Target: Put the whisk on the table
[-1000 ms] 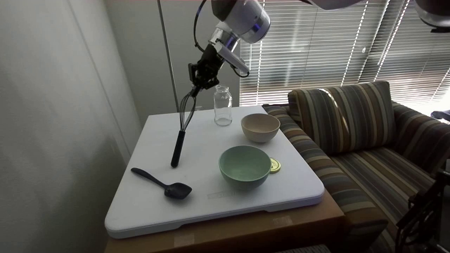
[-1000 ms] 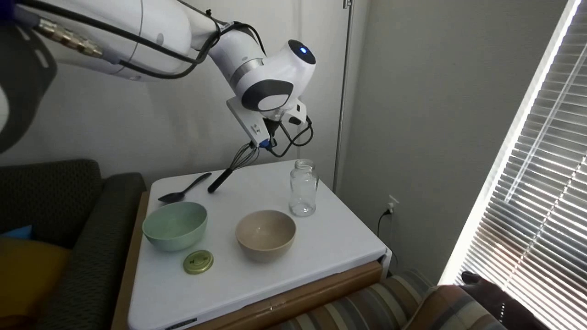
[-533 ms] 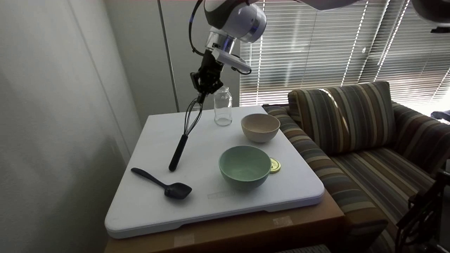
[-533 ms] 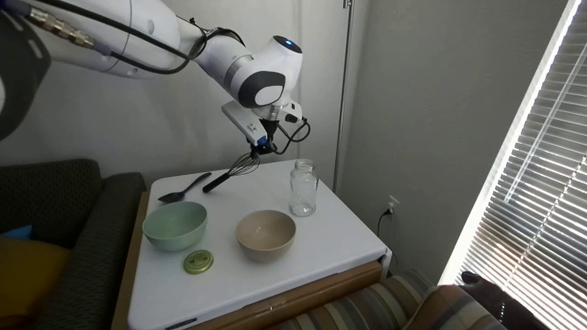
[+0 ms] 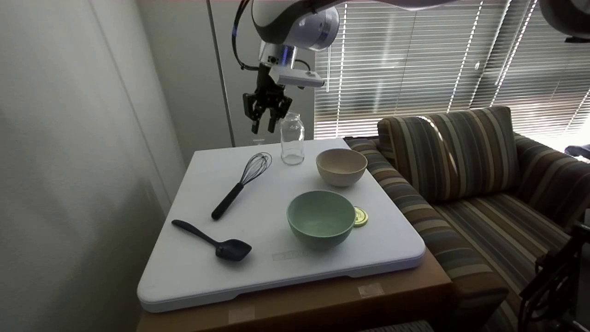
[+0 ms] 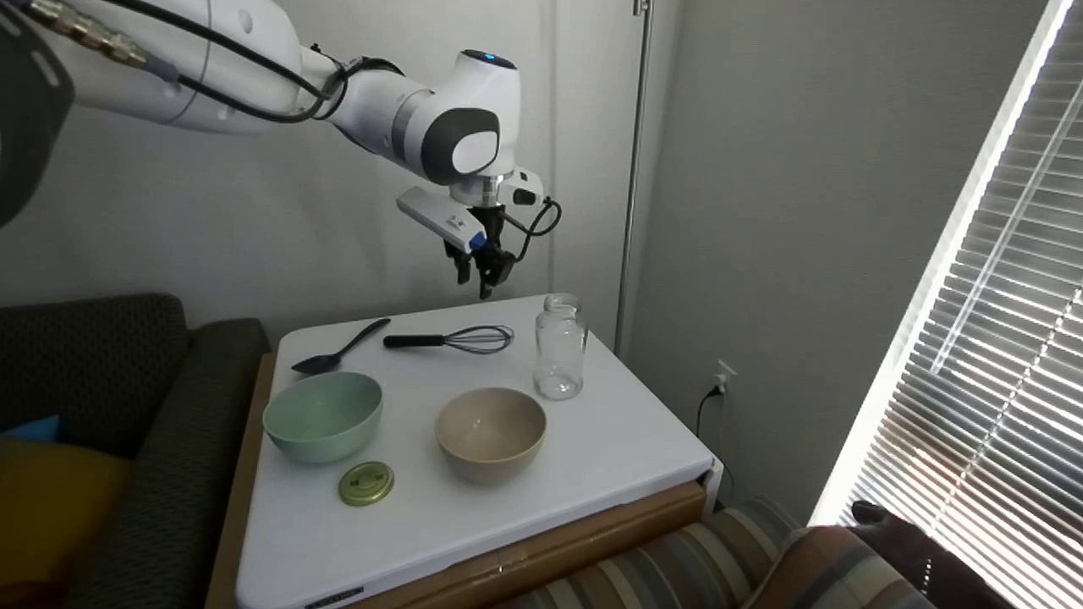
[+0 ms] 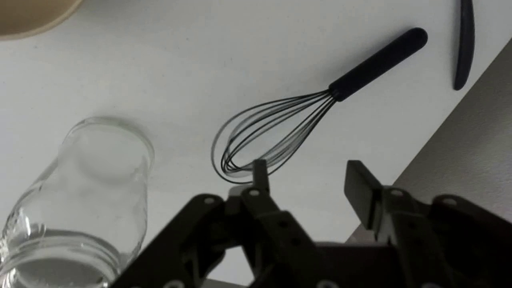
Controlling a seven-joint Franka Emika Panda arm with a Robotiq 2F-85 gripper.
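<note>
The whisk, with its wire loops and black handle (image 5: 228,201), lies flat on the white table (image 5: 184,276) in both exterior views (image 6: 415,341). My gripper (image 5: 263,129) hangs above the wire end, apart from it, its fingers spread with nothing between them. In the wrist view the whole whisk (image 7: 378,64) shows on the white top, save where a finger (image 7: 261,176) covers a bit of the loops. The gap of the gripper (image 7: 308,165) holds only a view of the tabletop.
A clear glass jar (image 5: 292,143) stands beside the whisk's wire end, close to my gripper. Also on the table are a black spoon (image 5: 233,250), a green bowl (image 5: 321,219), a tan bowl (image 5: 341,168) and a gold lid (image 6: 366,484). A striped sofa (image 5: 451,230) adjoins the table.
My gripper has opened and let go of the whisk's wire end. The whisk, tilted and held before, has dropped flat onto the table. The gripper has swung more upright.
</note>
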